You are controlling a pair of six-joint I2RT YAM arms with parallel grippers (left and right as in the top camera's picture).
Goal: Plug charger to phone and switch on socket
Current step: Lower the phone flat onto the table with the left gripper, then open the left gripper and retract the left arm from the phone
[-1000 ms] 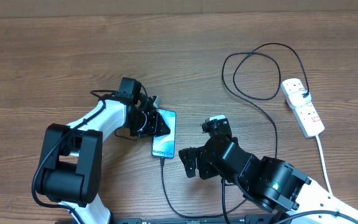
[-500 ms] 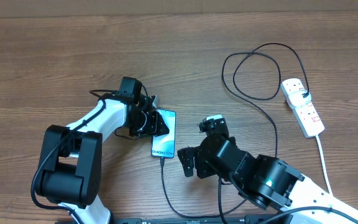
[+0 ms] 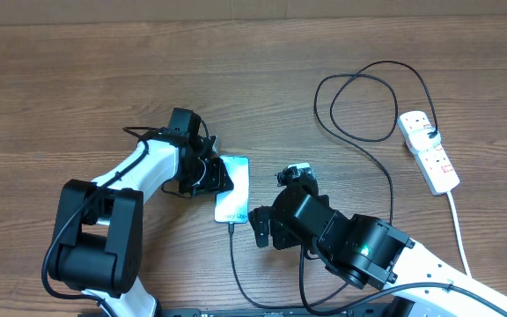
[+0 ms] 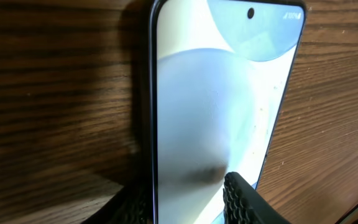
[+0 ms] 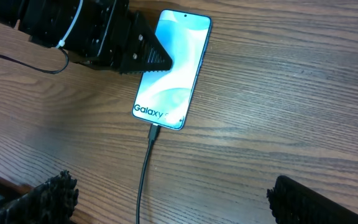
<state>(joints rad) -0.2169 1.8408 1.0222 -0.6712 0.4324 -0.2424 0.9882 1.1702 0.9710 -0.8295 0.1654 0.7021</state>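
The phone (image 3: 236, 189) lies left of centre, its teal screen (image 5: 176, 62) reading "Galaxy". The charger's thin black cable (image 3: 232, 255) is plugged into the phone's near end (image 5: 153, 130). It loops (image 3: 359, 106) back to a black plug (image 3: 431, 135) in the white socket strip (image 3: 429, 154). My left gripper (image 3: 216, 176) is part open over the phone's left edge; one finger (image 4: 247, 202) rests on the screen (image 4: 216, 93), the other sits beside the edge. My right gripper (image 3: 267, 227) is open and empty just right of the phone's near end. The cable (image 5: 143, 186) runs between its fingers.
The socket's white cord (image 3: 458, 229) runs toward the front right edge. The right arm's body (image 3: 359, 251) fills the front centre. The left arm (image 3: 104, 211) lies along the left front. Bare wooden table (image 3: 77, 79) stretches across the back.
My right gripper has barely moved. The phone looks paler from above.
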